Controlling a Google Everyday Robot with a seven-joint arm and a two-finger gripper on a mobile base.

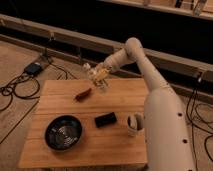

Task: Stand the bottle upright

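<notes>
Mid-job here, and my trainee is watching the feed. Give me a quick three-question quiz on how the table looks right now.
1. True or false: the black bowl sits near the front-left corner of the table.
2. Where is the gripper?
A. Over the bowl
B. At the bottle, near the table's far edge
C. Down by the floor cables
3. Fill in: the small black box lies between the bowl and the ____.

Key: 1 true; 2 B; 3 white cup.
</notes>
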